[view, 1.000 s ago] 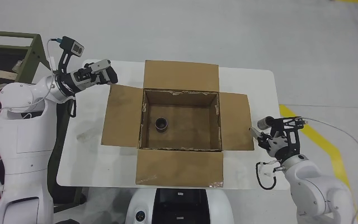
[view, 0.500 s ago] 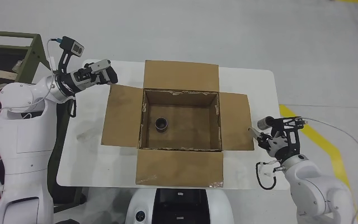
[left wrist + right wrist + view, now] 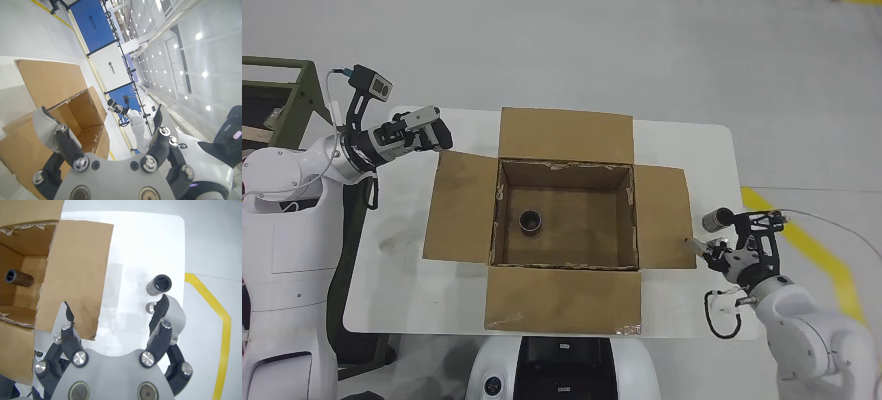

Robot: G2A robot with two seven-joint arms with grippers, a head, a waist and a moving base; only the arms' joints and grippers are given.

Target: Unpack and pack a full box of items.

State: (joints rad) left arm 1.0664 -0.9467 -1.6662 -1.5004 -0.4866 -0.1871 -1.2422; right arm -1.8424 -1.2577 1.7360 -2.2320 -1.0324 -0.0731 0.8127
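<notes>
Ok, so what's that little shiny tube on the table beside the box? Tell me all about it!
The small metal sleeve is a short silver cylinder with a black bore. It seems to stand on end on the white table, clear of the cardboard box flap, just past one fingertip of the open right gripper; contact is unclear.

Industrial hall: ceiling lights, partition panels.
</notes>
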